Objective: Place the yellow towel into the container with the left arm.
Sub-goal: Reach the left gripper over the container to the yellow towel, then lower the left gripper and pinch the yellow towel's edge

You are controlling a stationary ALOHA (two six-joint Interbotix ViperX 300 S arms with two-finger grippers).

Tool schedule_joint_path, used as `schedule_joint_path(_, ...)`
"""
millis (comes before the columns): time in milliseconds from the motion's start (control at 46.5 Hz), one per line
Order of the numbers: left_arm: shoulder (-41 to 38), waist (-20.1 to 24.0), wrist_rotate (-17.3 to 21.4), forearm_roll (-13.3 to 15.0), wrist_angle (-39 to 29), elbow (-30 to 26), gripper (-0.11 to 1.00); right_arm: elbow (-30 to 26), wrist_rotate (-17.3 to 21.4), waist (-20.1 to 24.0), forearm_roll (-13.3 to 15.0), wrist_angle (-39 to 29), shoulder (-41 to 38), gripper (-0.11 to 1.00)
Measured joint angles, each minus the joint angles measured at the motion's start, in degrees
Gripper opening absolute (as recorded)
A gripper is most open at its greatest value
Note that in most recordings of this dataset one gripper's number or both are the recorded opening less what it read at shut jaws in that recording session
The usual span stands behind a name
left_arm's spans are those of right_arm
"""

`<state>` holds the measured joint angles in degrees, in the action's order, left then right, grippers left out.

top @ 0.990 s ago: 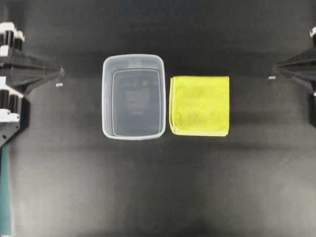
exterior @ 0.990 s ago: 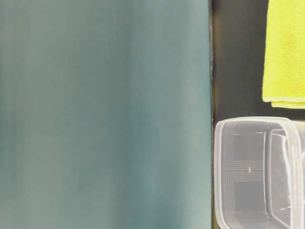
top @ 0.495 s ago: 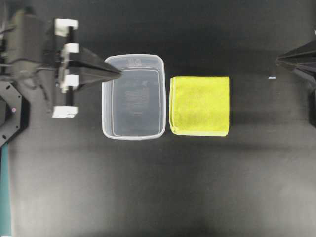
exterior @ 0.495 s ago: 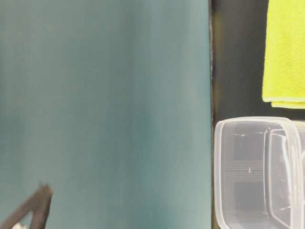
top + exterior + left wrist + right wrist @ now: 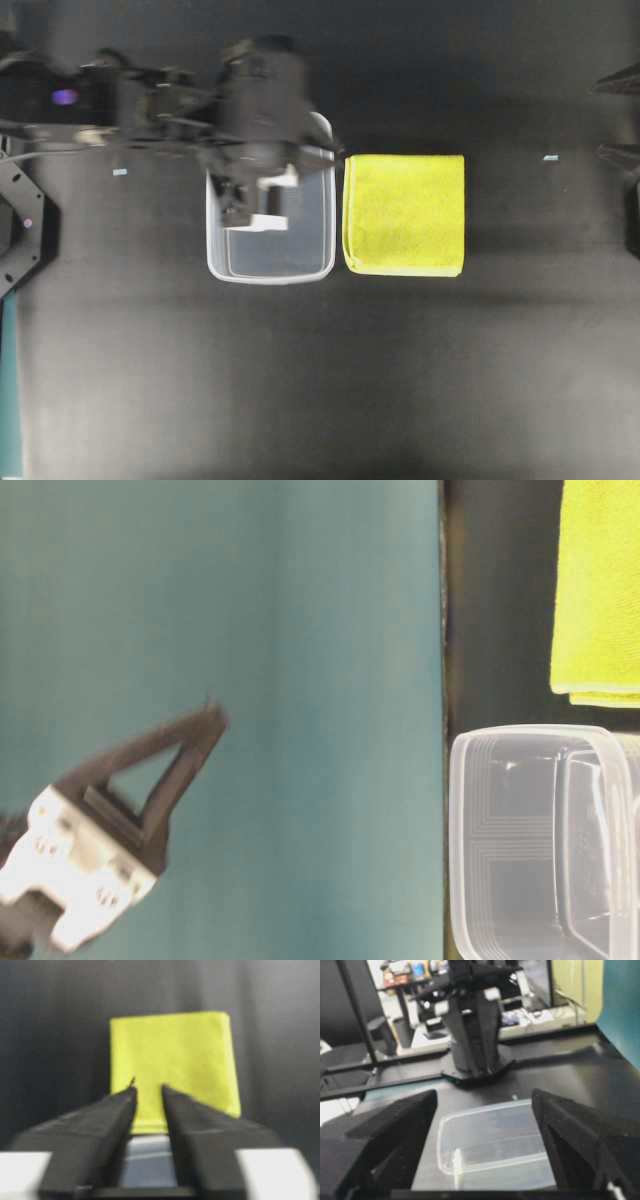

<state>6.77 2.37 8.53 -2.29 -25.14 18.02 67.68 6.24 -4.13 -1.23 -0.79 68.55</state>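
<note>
The surface (image 5: pixel 320 380) is matte black. A teal panel (image 5: pixel 220 630) borders one side. Cluttered benches (image 5: pixel 540 1012) stand behind, brightly lit.

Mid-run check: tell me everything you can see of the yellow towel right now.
The yellow towel is a bright yellow-green cloth of fuzzy, microfibre-like weave, folded into a rough square with layered edges showing along one side. It lies flat on the black table, just right of the clear container in the overhead view, close beside its rim. Nothing grips it: the left tool hangs above the container, its tips aimed at the towel.
</note>
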Motion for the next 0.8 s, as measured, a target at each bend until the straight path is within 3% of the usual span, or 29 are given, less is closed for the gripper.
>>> schedule_joint_path(108, -5.54, 0.18, 0.26, 0.00, -3.52, -5.36, 0.72, 0.09, 0.00, 0.00, 0.00, -0.18, 0.70, 0.74)
schedule_joint_path(215, -11.69, 0.35, 0.35, 0.00, -6.94, -10.81, 0.90, 0.09, 0.00, 0.00, 0.00, 0.09, 1.14, 0.74)
schedule_joint_path(495, -26.72, 0.18, -0.44, 0.00, -12.66, -21.18, 0.90, 0.00, 0.00, 0.00, 0.09, 2.81, 1.41, 0.74)
schedule_joint_path(796, -35.95, -0.62, -0.88, 0.00, -10.90, -23.38, 0.90, 0.09, -0.09, 0.00, 0.09, 3.96, 1.49, 0.74)
